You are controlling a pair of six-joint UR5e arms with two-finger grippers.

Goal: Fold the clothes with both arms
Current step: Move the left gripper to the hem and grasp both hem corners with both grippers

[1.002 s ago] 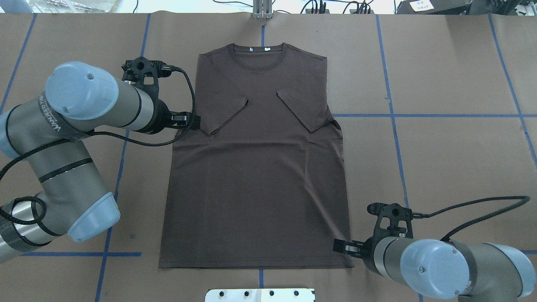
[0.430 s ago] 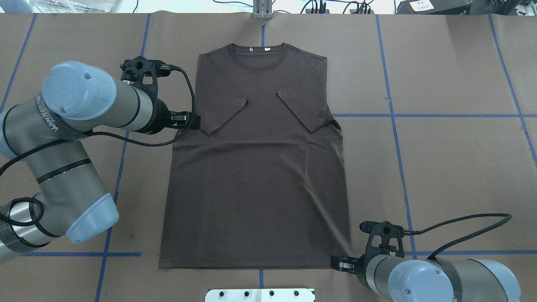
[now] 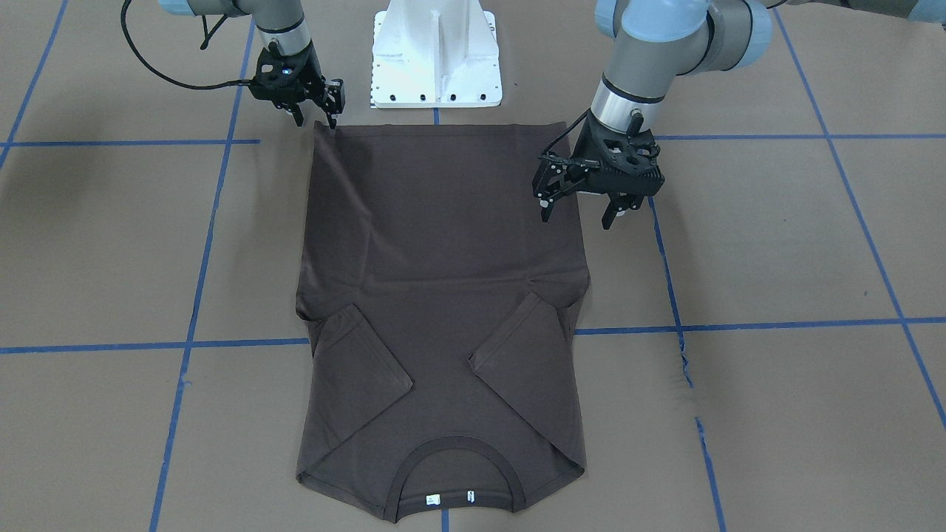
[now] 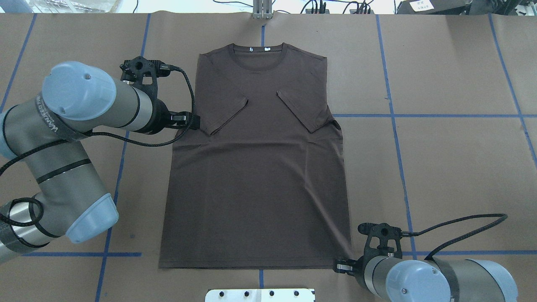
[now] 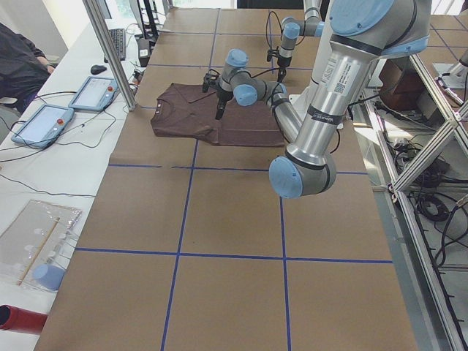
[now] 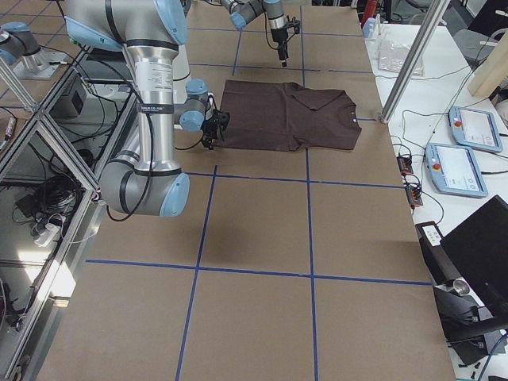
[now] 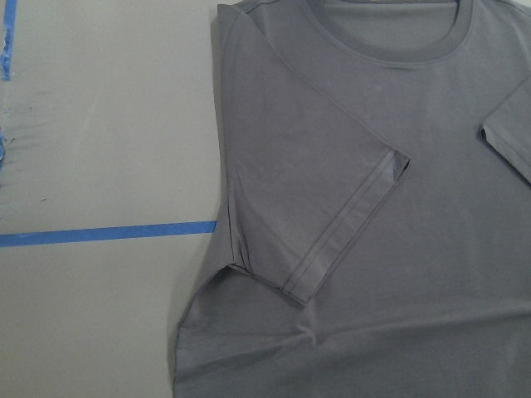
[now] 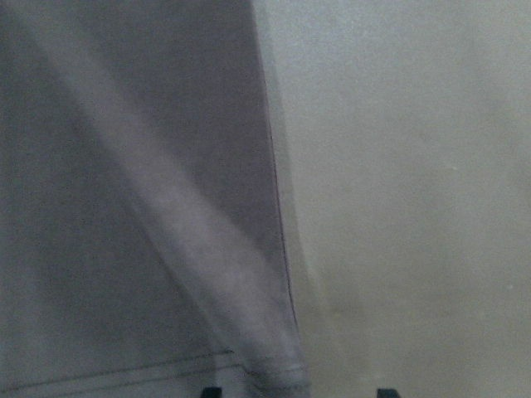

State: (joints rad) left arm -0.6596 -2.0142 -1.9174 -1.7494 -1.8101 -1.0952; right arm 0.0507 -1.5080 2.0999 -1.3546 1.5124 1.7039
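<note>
overhead exterior: flat t-shirt [image 4: 256, 176], sleeves infolded

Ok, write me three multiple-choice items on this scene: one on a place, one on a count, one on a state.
1. Where is the right gripper?
A) at the collar
B) at a hem corner of the T-shirt
C) over the shirt's middle

2. How many sleeves lie folded onto the shirt's body?
A) none
B) one
C) two

3. How do the jaws of the left gripper stand?
A) open, holding nothing
B) shut on a sleeve
C) shut on the collar

Answers:
1 B: the front-facing view shows it at the hem's end.
2 C: both lie slanted across the chest.
3 A: the jaws are spread at the shirt's side edge.
</note>
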